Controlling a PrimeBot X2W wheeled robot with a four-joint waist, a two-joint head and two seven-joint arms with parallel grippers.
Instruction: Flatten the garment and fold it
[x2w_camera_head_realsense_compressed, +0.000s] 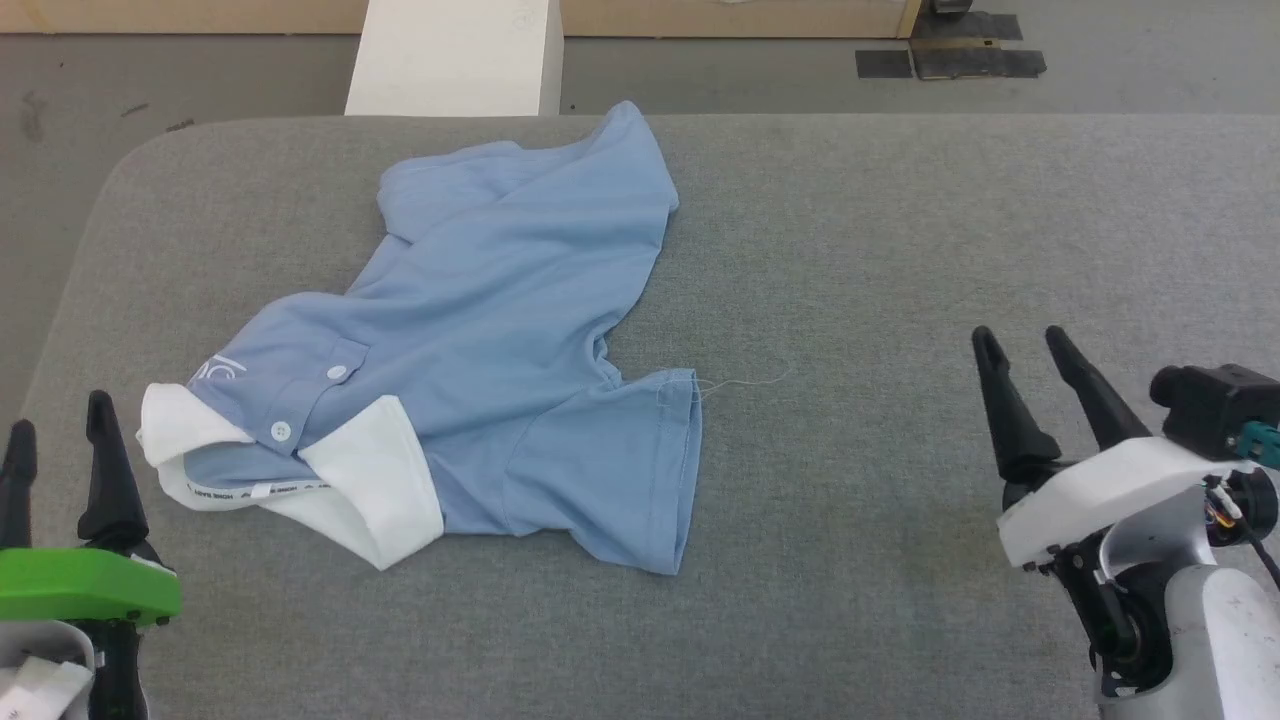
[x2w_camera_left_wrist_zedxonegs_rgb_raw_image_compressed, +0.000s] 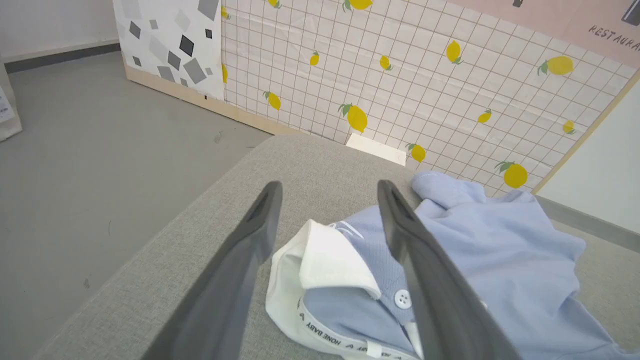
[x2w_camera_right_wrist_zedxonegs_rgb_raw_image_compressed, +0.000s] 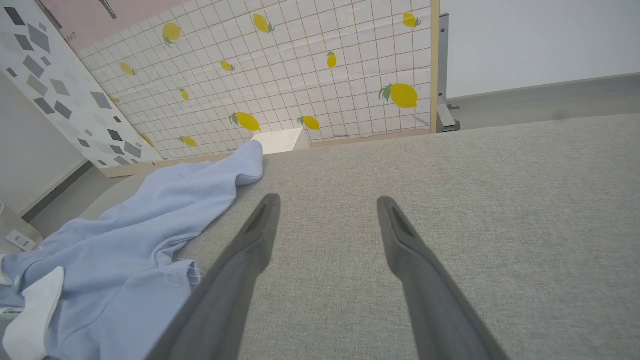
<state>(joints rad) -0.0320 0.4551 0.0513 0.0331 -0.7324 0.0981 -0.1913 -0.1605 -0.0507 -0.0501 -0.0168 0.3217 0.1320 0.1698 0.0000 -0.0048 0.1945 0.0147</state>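
The garment, a light blue polo shirt with a white collar and white buttons, lies crumpled on the left half of the grey table, collar toward me and hem toward the far edge. One sleeve points right. My left gripper stands open at the lower left, just left of the collar, holding nothing. Its wrist view shows the collar between and below the open fingers. My right gripper stands open at the lower right, well clear of the shirt, over bare table.
A white block stands on the floor beyond the table's far edge. A lemon-patterned grid wall panel rises behind it. Grey floor surrounds the table's rounded left corner. The table's right half is bare cloth.
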